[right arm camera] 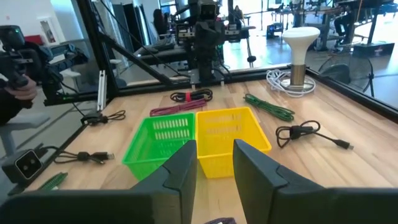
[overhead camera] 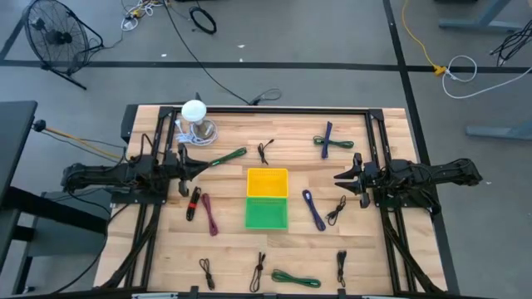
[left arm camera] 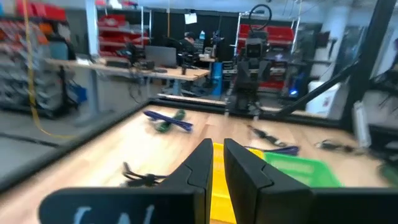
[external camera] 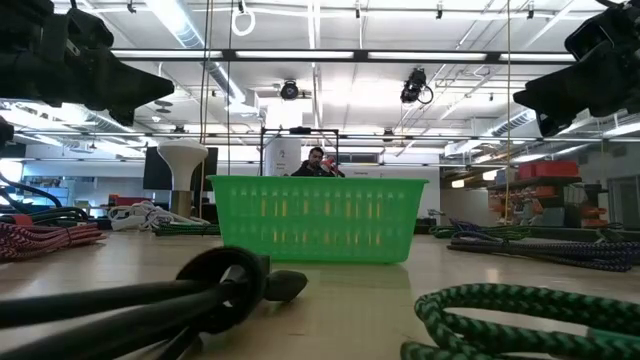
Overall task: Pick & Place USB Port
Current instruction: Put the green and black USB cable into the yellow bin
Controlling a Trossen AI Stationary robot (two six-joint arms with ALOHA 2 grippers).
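Observation:
Several black USB cables lie flat on the wooden table: one (overhead camera: 264, 151) beyond the baskets, one (overhead camera: 337, 212) to their right, others (overhead camera: 206, 272) (overhead camera: 258, 272) (overhead camera: 342, 266) along the near edge. A yellow basket (overhead camera: 268, 183) and a green basket (overhead camera: 267, 212) stand side by side mid-table. My left gripper (overhead camera: 199, 165) hovers left of the yellow basket, its fingers a narrow gap apart (left arm camera: 216, 168). My right gripper (overhead camera: 339, 188) hovers right of the baskets, open (right arm camera: 214, 165). Neither holds anything.
Coloured cords lie about: green (overhead camera: 226, 158) (overhead camera: 295, 279), blue-purple (overhead camera: 328, 141) (overhead camera: 313, 209), maroon (overhead camera: 209, 214) and red-black (overhead camera: 193, 203). A white lamp (overhead camera: 194, 112) with a coiled lead stands at the far left. Black frame rails line both table sides. A person's hand (right arm camera: 18, 87) shows beyond the table.

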